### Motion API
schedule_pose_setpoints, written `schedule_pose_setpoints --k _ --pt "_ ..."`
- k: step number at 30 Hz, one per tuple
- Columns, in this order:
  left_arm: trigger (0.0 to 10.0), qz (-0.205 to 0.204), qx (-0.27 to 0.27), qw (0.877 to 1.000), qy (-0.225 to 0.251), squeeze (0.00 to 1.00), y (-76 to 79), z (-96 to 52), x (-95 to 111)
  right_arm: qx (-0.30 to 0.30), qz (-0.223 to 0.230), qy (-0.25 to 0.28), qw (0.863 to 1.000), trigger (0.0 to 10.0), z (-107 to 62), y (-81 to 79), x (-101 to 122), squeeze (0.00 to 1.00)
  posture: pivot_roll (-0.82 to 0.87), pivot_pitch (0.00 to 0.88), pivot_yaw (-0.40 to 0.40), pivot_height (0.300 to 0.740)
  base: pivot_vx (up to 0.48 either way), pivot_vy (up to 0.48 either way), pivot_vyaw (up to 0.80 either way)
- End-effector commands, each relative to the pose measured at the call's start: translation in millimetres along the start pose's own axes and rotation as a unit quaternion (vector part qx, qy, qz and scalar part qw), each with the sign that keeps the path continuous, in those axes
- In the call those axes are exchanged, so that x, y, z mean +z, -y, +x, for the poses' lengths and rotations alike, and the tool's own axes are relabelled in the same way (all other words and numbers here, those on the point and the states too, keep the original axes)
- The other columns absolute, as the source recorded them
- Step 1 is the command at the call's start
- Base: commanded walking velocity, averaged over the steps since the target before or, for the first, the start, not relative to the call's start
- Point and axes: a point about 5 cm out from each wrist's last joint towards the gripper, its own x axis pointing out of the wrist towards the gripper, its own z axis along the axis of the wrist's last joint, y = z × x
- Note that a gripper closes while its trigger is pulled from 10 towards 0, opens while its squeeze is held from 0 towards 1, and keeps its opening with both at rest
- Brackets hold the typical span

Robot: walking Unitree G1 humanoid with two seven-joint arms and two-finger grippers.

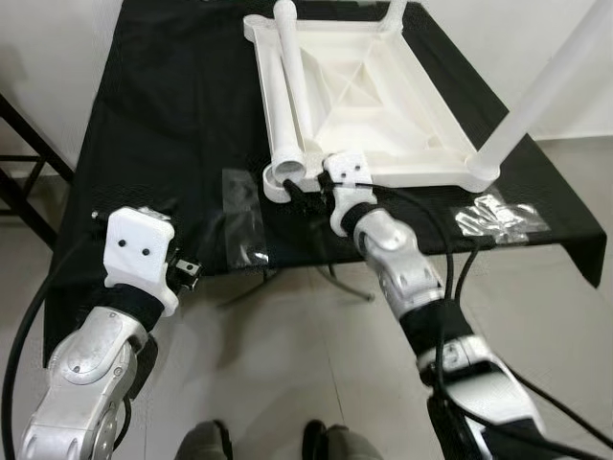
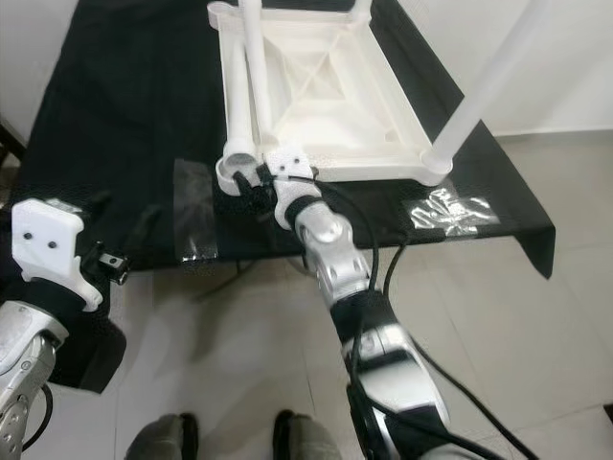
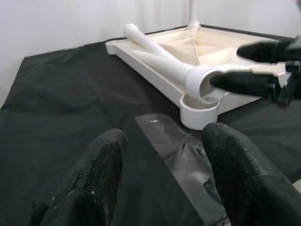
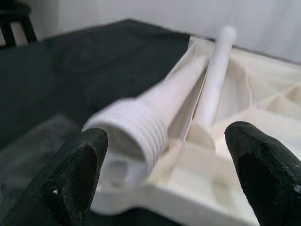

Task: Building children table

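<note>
I see the loose white plastic table leg (image 1: pixel 287 105) lying on the upturned white tabletop (image 1: pixel 383 105), axis 12-to-6, threaded end at 6. Right gripper (image 4: pixel 164 155) fingers released, straddling that end. Left gripper (image 3: pixel 164 174) released, farther, over the black-draped bench (image 1: pixel 163 115).

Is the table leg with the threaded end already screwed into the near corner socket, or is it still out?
Out. The threaded leg lies flat along the upturned tabletop, its threads above the empty corner socket. The open right pincer flanks its end.
</note>
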Motion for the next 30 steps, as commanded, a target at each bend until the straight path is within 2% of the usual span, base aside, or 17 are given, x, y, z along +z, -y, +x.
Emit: schedule_pose_setpoints --k 1,4,9,10,15,16,17,19,20,22,30 --pt "10.0 -0.003 0.002 1.0 -0.001 0.0 1.5 -3.5 1.8 -0.01 0.016 0.003 1.0 10.0 -0.4 1.5 -2.5 0.0 0.24 0.29 -0.124 0.74 0.0 0.0 0.0" --pt "10.0 -0.003 0.009 1.0 -0.008 0.0 1.5 -7.8 2.1 -0.012 0.038 0.024 0.999 10.0 10.3 -1.1 6.5 0.0 0.25 0.311 -0.121 0.74 0.0 0.0 0.0" --pt "10.0 -0.004 0.014 1.0 -0.016 0.0 1.9 -11.6 1.8 -0.021 0.023 0.007 1.0 10.0 18.1 -1.8 4.8 0.0 0.26 0.325 -0.122 0.74 0.0 0.0 0.0" --pt "10.0 -0.005 0.017 1.0 -0.018 0.0 2.2 -14.4 3.4 -0.039 0.01 -0.007 0.999 10.0 21.8 1.1 5.0 0.0 0.27 0.35 -0.125 0.74 0.0 0.0 0.0" --pt "10.0 -0.005 0.02 1.0 -0.02 0.0 2.3 -17.9 5.2 -0.06 0.002 -0.004 0.998 10.0 25.9 4.2 9.6 0.0 0.28 0.364 -0.128 0.74 0.0 0.0 0.0" --pt "10.0 -0.005 0.022 1.0 -0.021 0.0 2.1 -19.4 5.9 -0.07 -0.002 0.005 0.998 9.3 28.4 4.5 14.3 0.0 0.28 0.37 -0.13 0.74 0.0 0.0 0.0" --pt "10.0 -0.005 0.024 0.999 -0.023 0.0 1.9 -20.9 6.7 -0.079 -0.009 0.016 0.997 7.2 30.5 4.9 18.8 0.0 0.29 0.376 -0.132 0.74 0.0 0.0 0.0" --pt "10.0 -0.004 0.026 0.999 -0.024 0.0 1.9 -22.3 7.4 -0.087 -0.014 0.026 0.996 7.2 32.2 5.1 22.9 0.0 0.29 0.376 -0.132 0.74 0.0 0.0 0.0" --pt "10.0 -0.004 0.027 0.999 -0.025 0.0 1.7 -23.0 7.3 -0.09 -0.011 0.035 0.995 0.0 33.6 3.5 26.2 0.0 0.29 0.38 -0.133 0.74 0.0 0.0 0.0" --pt "10.0 -0.004 0.03 0.999 -0.028 0.0 2.0 -24.8 7.6 -0.091 -0.004 0.055 0.994 0.0 36.7 -1.6 33.2 0.0 0.3 0.385 -0.135 0.74 0.0 0.0 0.0" --pt "10.0 -0.004 0.033 0.999 -0.032 0.0 2.0 -26.0 8.3 -0.083 0.007 0.067 0.994 0.0 40.0 -9.2 36.9 0.0 0.31 0.385 -0.137 0.74 0.0 0.0 0.0"
